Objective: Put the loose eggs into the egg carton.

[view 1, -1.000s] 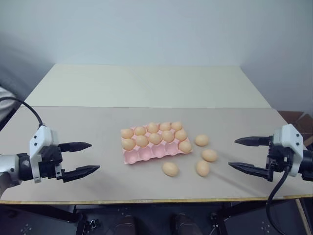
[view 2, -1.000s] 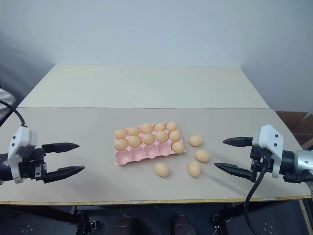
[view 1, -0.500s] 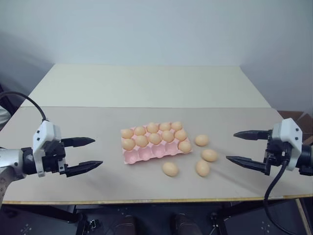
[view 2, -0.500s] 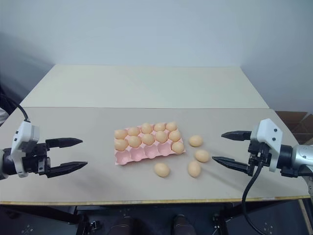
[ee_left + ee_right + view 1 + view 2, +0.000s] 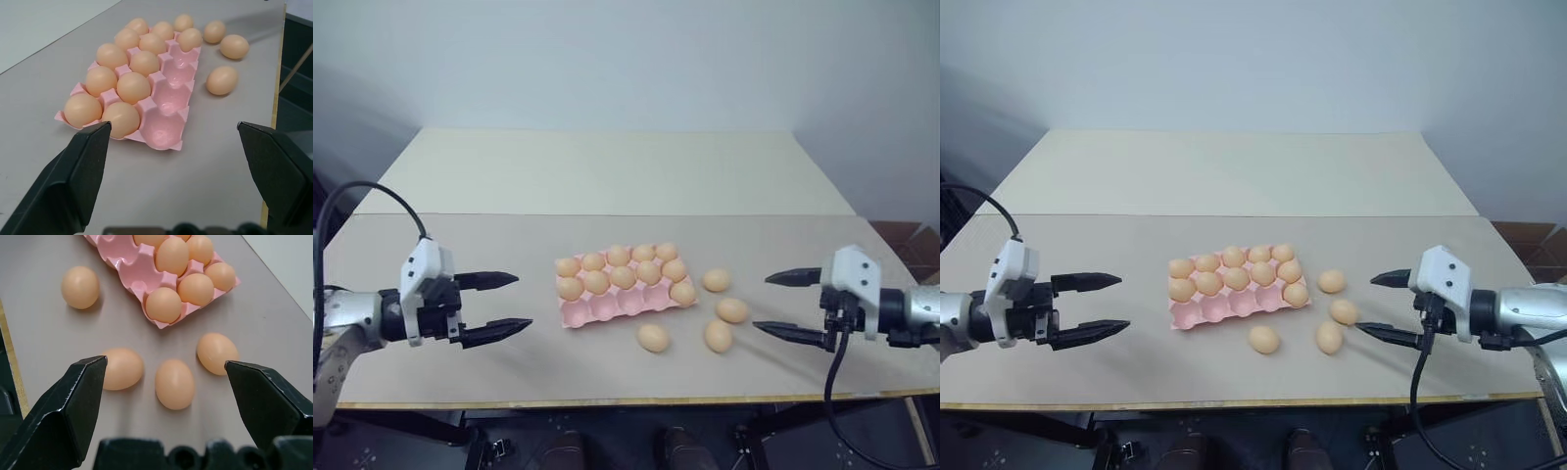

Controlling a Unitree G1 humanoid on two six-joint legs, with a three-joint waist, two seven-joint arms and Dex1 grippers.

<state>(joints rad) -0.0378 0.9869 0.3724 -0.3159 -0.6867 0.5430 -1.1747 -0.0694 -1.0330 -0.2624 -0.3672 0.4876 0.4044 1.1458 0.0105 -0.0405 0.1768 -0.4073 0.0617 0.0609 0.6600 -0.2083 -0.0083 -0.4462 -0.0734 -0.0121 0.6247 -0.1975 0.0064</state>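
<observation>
In the left eye view, a flat pale pink moulded egg carton point(image 5: 626, 292) lies near the middle of the beige table point(image 5: 509, 245), slightly skewed. Its two far rows are full of pale orange-tan matt eggs, and the near row holds one egg at its right end; the other near cups are bare. Four loose eggs, smooth and oval, lie on the table to the right of and in front of the carton: one point(image 5: 716, 280) just beside its right end, one point(image 5: 731, 310) further right, one point(image 5: 719, 336) nearer the table's front edge, and one point(image 5: 653, 338) in front of the carton's right half. None touches the carton or another egg. The left gripper point(image 5: 509, 304) hangs above the table well to the left of the carton, its two black fingers spread and pointing toward it. The right gripper point(image 5: 775, 304) hangs at the right, fingers likewise spread wide, tips near the loose eggs, holding nothing.

The left wrist view looks along the carton's length, showing the bare pink cups in a line down one side and four loose eggs beyond.

The right wrist view frames three loose eggs between the parted fingers, with the fourth beside the carton's bare row.
</observation>
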